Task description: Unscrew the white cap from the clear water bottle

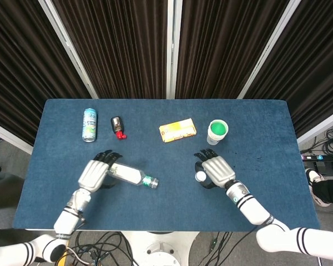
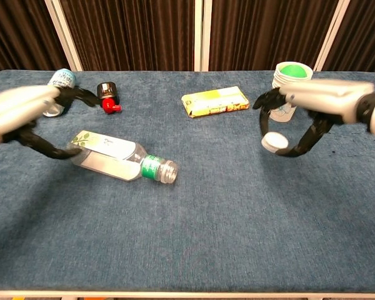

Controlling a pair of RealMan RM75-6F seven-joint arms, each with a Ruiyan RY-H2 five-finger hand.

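The clear water bottle (image 1: 129, 175) lies on its side on the blue table (image 1: 172, 210), its uncapped green-banded neck (image 2: 157, 169) pointing right. My left hand (image 1: 94, 172) is at the bottle's base end with its fingers spread apart and arched over it (image 2: 25, 115), gripping nothing. My right hand (image 1: 215, 170) hovers low over the table right of centre and pinches the white cap (image 1: 200, 177) between thumb and fingers; the chest view shows the cap (image 2: 275, 142) under that hand (image 2: 315, 109).
A drink can (image 1: 89, 124) and a small black bottle with a red tip (image 1: 117, 127) lie at the back left. A yellow box (image 1: 177, 130) sits mid-back. Stacked paper cups with a green inside (image 1: 217, 131) stand just behind my right hand.
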